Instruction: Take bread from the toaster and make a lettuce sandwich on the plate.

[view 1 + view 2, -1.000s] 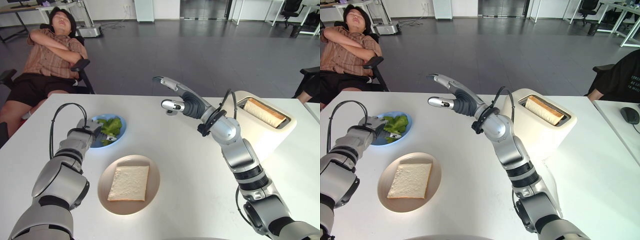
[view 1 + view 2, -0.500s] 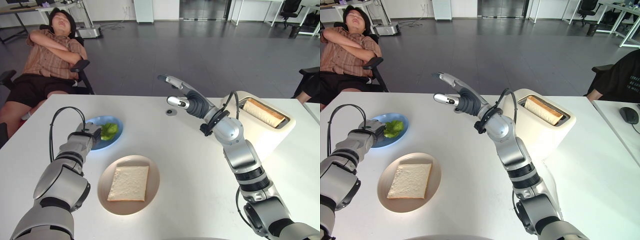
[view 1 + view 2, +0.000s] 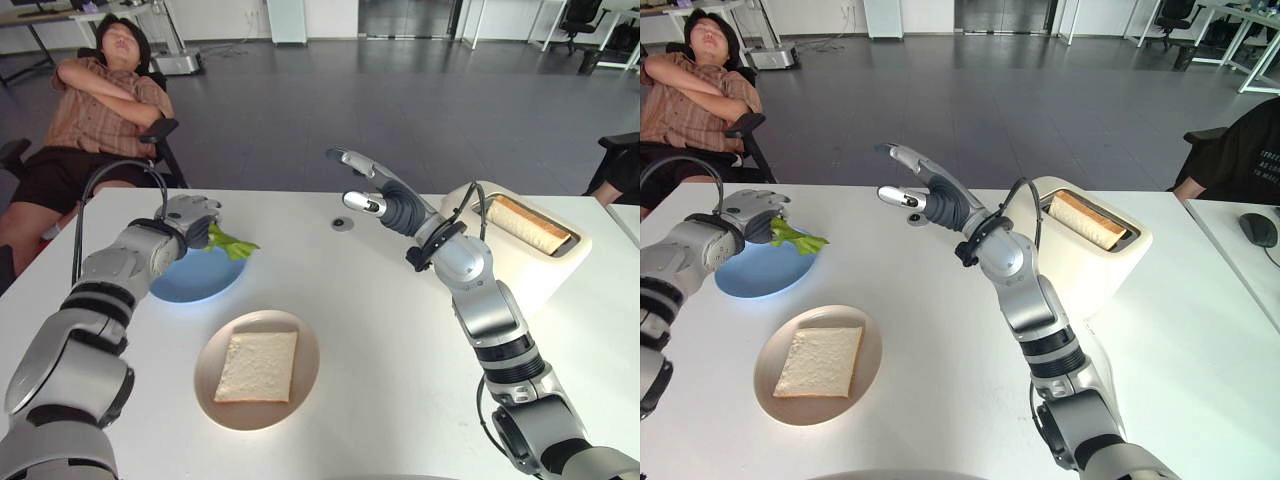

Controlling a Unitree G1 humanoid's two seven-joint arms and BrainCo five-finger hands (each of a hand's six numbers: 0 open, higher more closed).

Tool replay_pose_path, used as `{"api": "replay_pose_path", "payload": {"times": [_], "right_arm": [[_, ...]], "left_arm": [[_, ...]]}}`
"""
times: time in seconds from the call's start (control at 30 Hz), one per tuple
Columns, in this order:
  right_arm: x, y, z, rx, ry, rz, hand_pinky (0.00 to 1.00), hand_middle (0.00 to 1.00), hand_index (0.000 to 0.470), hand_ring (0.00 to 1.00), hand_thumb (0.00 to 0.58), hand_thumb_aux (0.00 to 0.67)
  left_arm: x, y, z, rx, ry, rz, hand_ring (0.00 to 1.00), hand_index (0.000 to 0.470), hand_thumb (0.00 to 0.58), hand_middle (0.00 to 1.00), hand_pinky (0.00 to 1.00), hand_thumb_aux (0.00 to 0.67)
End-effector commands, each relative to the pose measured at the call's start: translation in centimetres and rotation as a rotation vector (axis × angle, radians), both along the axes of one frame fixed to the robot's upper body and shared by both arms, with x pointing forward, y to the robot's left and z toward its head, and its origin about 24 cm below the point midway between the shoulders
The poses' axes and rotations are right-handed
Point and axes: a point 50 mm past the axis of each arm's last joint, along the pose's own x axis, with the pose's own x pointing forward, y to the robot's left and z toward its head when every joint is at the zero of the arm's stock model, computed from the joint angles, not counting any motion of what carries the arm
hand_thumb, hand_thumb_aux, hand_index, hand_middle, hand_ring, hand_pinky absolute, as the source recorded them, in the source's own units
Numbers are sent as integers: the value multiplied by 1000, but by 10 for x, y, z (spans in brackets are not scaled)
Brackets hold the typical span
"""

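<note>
A beige plate (image 3: 305, 375) near the table's front holds one slice of white bread (image 3: 258, 366). Behind it to the left lies a blue plate (image 3: 190, 282). Just above that plate my left hand (image 3: 190, 222) is shut on a green lettuce leaf (image 3: 232, 244), which hangs out to the right of the fingers. The cream toaster (image 3: 545, 270) stands at the right with a toasted slice of bread (image 3: 527, 224) sticking out of its slot. My right hand (image 3: 375, 192) hovers open above the table's far middle, left of the toaster.
A small round grey fitting (image 3: 342, 223) sits in the tabletop under my right hand. A computer mouse (image 3: 1260, 230) lies on a neighbouring table at the far right. Bare white tabletop stretches between the beige plate and the toaster.
My left hand has closed on the lettuce and lifted it off the blue plate, up and to the right. My right hand has drifted slightly right toward the toaster.
</note>
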Motion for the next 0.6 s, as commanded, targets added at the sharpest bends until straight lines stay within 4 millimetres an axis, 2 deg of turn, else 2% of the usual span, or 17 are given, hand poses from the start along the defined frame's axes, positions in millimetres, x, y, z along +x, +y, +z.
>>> {"api": "replay_pose_path", "payload": {"times": [0.03, 0.13, 0.27, 0.43, 0.6], "right_arm": [[0, -8, -1, 0, 6, -29, 0, 0, 0, 0, 0, 0], [0, -8, -2, -4, 9, -31, 0, 0, 0, 0, 0, 0], [1, -10, -3, -10, 11, -39, 0, 0, 0, 0, 0, 0], [2, -12, -3, -15, 12, -45, 0, 0, 0, 0, 0, 0], [2, -12, -3, -19, 13, -44, 0, 0, 0, 0, 0, 0]], "left_arm": [[-30, -18, -5, -7, 140, -101, 0, 470, 580, 0, 0, 670], [-60, -35, -13, -40, 254, -169, 0, 470, 580, 0, 0, 670], [-84, -44, -9, 13, 302, -197, 0, 470, 580, 0, 0, 670], [-106, -55, -15, 14, 383, -227, 0, 470, 580, 0, 0, 670], [-117, -59, -17, 29, 420, -230, 0, 470, 580, 0, 0, 670]]}}
